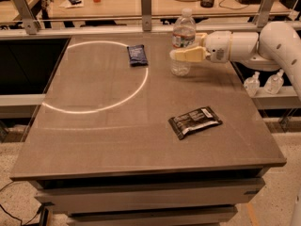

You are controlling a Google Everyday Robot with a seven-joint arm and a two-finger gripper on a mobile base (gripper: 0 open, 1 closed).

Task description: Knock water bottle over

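Note:
The water bottle [183, 32] is a tall clear ribbed bottle with a white cap. It stands upright near the far right of the brown table [117, 140]. My gripper [184, 48] reaches in from the right on a white arm [277, 41], level with the bottle's middle. It is partly open and closing. The near cream finger [187, 55] crosses in front of the bottle's body. The far finger [201, 36] shows beside the label, with its tip hidden behind the bottle. The bottle stands between the two.
A dark blue packet [137, 54] lies left of the bottle. A black snack packet [194, 121] lies nearer the front right. Two tiny clear bottles [263, 82] stand on a shelf past the table's right edge. A ring of light [94, 109] marks the left half.

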